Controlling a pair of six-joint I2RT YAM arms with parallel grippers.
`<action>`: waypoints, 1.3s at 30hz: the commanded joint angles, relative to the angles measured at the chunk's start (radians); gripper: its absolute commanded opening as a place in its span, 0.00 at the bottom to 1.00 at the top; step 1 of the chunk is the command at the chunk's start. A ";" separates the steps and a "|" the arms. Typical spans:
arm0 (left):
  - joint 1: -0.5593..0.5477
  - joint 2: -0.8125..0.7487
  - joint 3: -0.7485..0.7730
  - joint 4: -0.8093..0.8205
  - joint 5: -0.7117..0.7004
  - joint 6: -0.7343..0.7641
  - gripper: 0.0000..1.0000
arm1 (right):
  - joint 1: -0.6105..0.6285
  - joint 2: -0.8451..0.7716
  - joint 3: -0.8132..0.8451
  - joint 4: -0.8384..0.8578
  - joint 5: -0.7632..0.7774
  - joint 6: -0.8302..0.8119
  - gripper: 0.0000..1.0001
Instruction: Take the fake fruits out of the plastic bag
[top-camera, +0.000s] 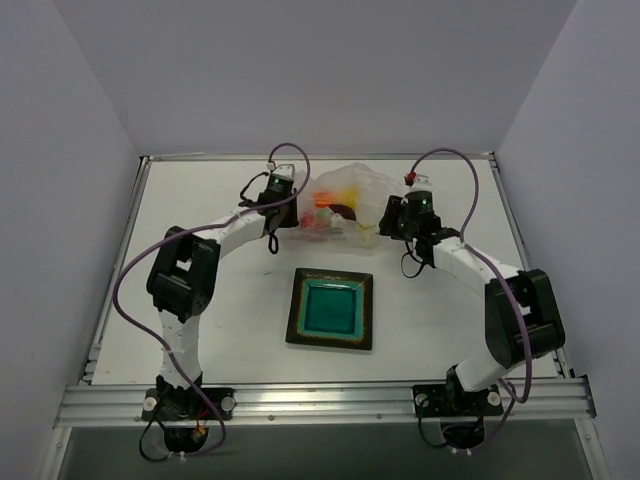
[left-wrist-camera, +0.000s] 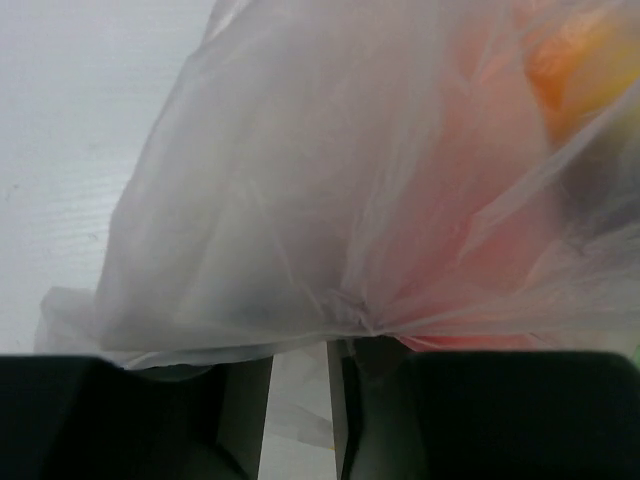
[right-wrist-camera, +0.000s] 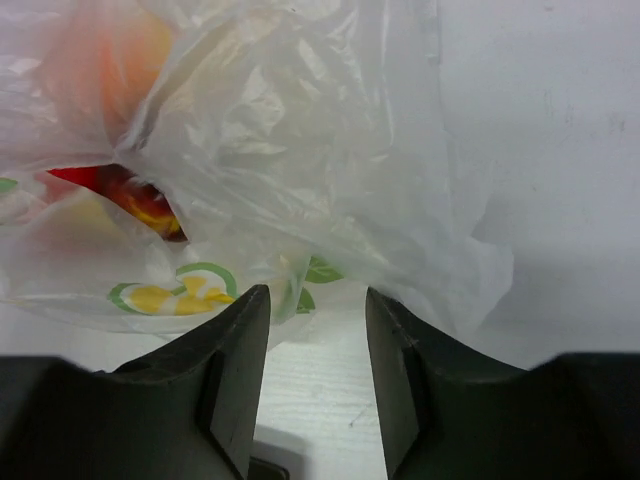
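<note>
The plastic bag (top-camera: 348, 190) lies crumpled at the back of the table between my two grippers. Fake fruits show through it: a red and an orange one (top-camera: 320, 213) on the left, a dark one (top-camera: 346, 210) beside them. My left gripper (top-camera: 292, 212) is against the bag's left side. In the left wrist view the bag (left-wrist-camera: 300, 200) drapes over the tips of the left gripper (left-wrist-camera: 300, 350), whose jaws stand a narrow gap apart. My right gripper (right-wrist-camera: 317, 295) is open at the bag's edge (right-wrist-camera: 300, 150), holding nothing. A red fruit (right-wrist-camera: 110, 185) and an orange fruit (right-wrist-camera: 100, 60) show inside.
A square teal plate (top-camera: 296, 310) with a dark rim sits near the middle of the table, in front of the bag. A raised rail runs along the table's near edge. Both arms' cables loop above the grippers.
</note>
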 joint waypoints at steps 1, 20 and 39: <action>0.001 -0.138 -0.038 0.096 0.046 -0.086 0.23 | 0.004 -0.152 0.029 -0.065 -0.011 -0.030 0.41; -0.050 -0.325 -0.227 0.194 0.084 -0.117 0.02 | 0.222 -0.047 0.242 -0.134 -0.018 -0.080 0.02; -0.058 -0.427 -0.406 0.233 0.070 -0.127 0.02 | 0.181 0.418 0.694 -0.021 0.243 -0.165 0.00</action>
